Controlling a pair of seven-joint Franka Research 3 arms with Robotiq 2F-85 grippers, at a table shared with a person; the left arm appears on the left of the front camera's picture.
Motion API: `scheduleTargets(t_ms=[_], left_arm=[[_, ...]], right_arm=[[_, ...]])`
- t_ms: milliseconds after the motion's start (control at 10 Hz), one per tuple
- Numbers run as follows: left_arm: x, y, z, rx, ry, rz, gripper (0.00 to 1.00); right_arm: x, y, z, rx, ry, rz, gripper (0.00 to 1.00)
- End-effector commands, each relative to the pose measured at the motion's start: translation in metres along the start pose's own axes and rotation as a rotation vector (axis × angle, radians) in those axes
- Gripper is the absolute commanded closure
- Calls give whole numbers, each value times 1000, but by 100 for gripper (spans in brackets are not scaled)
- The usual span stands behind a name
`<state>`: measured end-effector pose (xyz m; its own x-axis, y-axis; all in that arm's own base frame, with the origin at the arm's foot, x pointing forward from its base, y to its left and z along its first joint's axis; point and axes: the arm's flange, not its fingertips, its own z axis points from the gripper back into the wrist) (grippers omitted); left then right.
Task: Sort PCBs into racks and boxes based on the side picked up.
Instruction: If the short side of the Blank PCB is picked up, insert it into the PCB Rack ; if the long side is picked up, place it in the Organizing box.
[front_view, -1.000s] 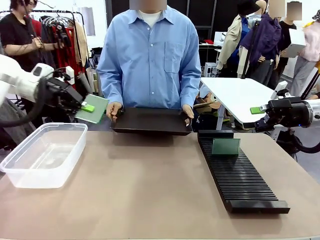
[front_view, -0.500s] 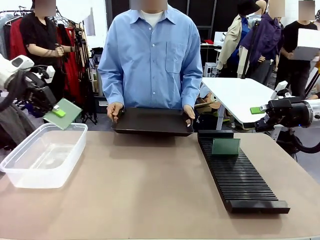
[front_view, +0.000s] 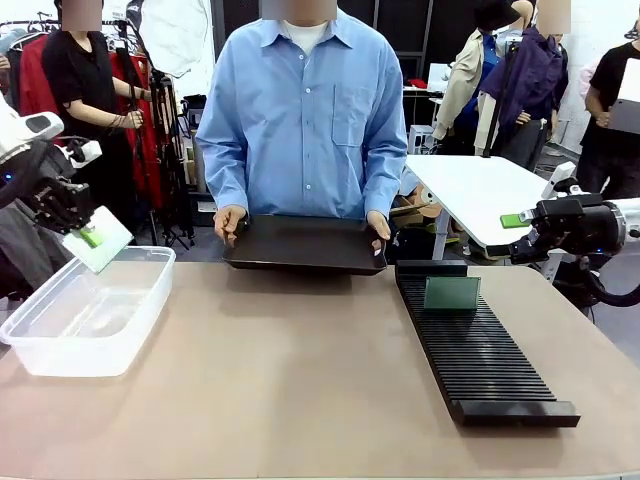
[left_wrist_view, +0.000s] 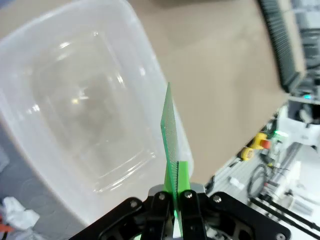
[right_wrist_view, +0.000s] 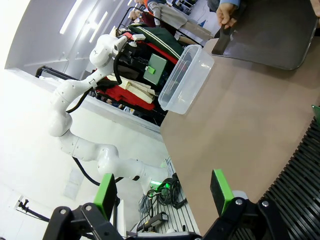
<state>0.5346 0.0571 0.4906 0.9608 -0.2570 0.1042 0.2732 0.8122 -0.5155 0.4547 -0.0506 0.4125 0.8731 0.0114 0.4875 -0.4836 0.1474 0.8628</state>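
My left gripper (front_view: 90, 237) is shut on a PCB (front_view: 103, 241), whose light dotted face shows as it hangs tilted over the far left corner of the clear box (front_view: 60, 345). In the left wrist view this PCB (left_wrist_view: 170, 127) stands edge-on between the fingers (left_wrist_view: 183, 175), above the box (left_wrist_view: 75, 65) near its rim. Another PCB (front_view: 451, 293) stands upright in a far slot of the black rack (front_view: 485, 360). My right gripper (front_view: 515, 221) is open and holds nothing, off the table's right side beyond the rack; in its own view the right gripper (right_wrist_view: 164, 192) has wide-apart pads.
A person at the far side holds a shallow black tray (front_view: 305, 243) with both hands at the table's far edge. The right wrist view shows the box (right_wrist_view: 187, 80), the tray (right_wrist_view: 270, 35) and the rack (right_wrist_view: 300, 170). A white side table (front_view: 475, 190) stands behind the rack.
My left gripper has carried the PCB left and down, from beside the tray to above the box's far corner, turning its lighter face to the camera. The right arm has not moved.
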Motion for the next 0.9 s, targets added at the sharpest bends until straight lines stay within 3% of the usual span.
scheduleTargets(t_ms=[0,200,800], left_arm=[[-7,-12,-18,103,50,44,100],[-7,-18,-28,174,48,57,100],[-7,4,-80,137,-2,97,100]], right_arm=[[3,1,2,-8,4,15,0],[3,1,2,-8,4,15,0],[3,1,2,-8,4,15,0]])
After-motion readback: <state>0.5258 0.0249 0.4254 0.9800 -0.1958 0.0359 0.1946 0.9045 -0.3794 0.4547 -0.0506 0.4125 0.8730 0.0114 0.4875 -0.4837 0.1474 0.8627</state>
